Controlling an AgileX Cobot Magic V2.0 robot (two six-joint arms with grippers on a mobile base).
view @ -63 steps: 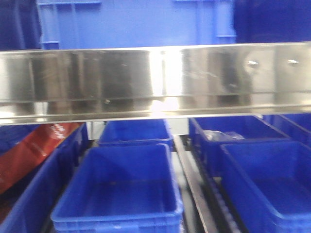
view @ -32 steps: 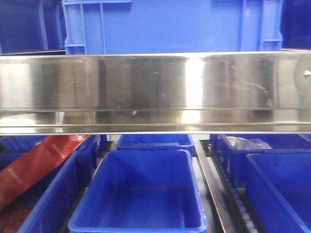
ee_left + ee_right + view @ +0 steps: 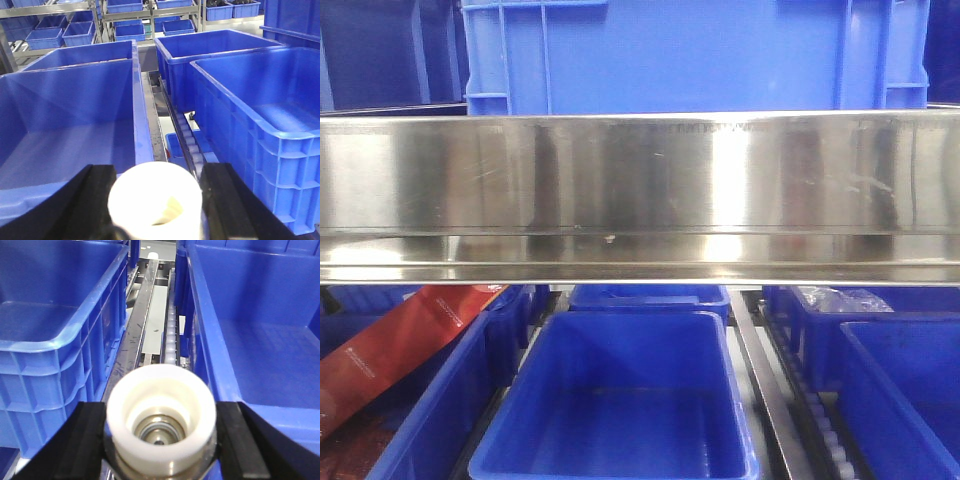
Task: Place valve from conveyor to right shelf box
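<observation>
My right gripper (image 3: 161,447) clamps a valve (image 3: 161,415), white cap facing me, roller track (image 3: 172,337) between two blue bins (image 3: 55,360) beyond; my left gripper (image 3: 159,207) likewise pinches a white-capped part (image 3: 152,195).

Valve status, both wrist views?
Right pincer shut on valve, over roller track beside blue bin. Left pincer shut on white-capped part. Nothing seen blocking.

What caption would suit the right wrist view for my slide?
Right pincer clamps the white-capped valve, facing a roller track flanked by a left blue bin and a right blue bin.
</observation>
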